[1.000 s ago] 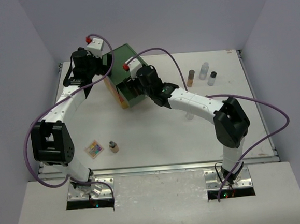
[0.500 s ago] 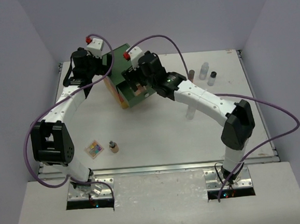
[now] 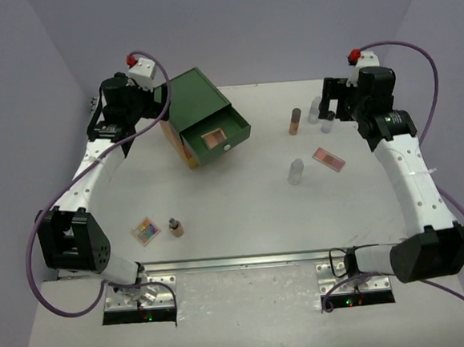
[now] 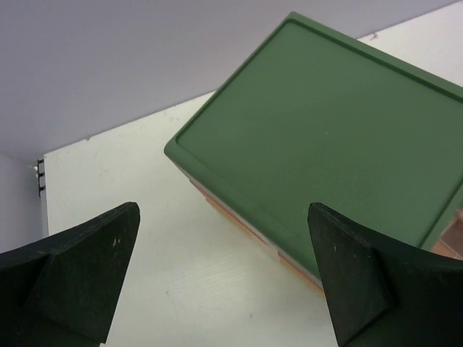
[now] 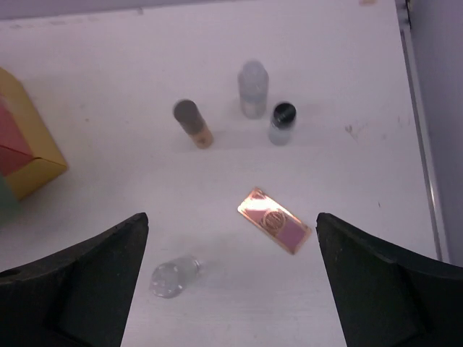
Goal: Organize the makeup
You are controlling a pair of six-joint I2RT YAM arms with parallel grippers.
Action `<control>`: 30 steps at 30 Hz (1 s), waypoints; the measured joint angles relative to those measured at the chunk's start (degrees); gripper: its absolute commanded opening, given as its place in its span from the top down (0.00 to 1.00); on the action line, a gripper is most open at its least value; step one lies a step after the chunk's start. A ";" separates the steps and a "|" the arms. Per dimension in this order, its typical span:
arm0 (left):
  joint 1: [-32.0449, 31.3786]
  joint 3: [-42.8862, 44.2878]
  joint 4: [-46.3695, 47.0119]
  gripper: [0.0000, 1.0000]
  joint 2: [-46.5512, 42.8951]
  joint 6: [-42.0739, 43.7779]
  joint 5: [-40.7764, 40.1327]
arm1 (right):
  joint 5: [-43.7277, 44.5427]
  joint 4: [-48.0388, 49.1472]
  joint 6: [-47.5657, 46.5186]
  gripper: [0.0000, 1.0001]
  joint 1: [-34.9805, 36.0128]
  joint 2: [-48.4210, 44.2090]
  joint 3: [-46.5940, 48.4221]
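Note:
The makeup is spread over the table. A pink palette (image 3: 213, 136) lies in the green box's open top drawer (image 3: 227, 132). A tan bottle (image 3: 295, 121), a clear bottle (image 3: 315, 109) and a dark-capped bottle (image 3: 328, 122) stand at the back right. Another pink palette (image 5: 275, 220) and a second clear bottle (image 5: 172, 277) lie below my open, empty right gripper (image 5: 231, 282), which hangs high above them. My left gripper (image 4: 224, 289) is open and empty beside the box's back left corner. A multicoloured palette (image 3: 146, 230) and a small tan bottle (image 3: 176, 227) sit front left.
The green box (image 4: 325, 144) with orange and yellow lower drawers (image 5: 29, 155) stands at the back left, turned at an angle. Grey walls close the table at the back and both sides. The table's right edge (image 5: 423, 144) runs near the bottles.
My right gripper opened at the drawer, left a pink palette inside, and swung away to the back right above the bottles. The left arm shifted slightly left.

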 measured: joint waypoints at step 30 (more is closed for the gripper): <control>6.83 -30.97 -50.92 0.00 -13.68 44.25 2.45 | -15.82 -0.25 6.83 0.01 -4.38 -7.74 -19.23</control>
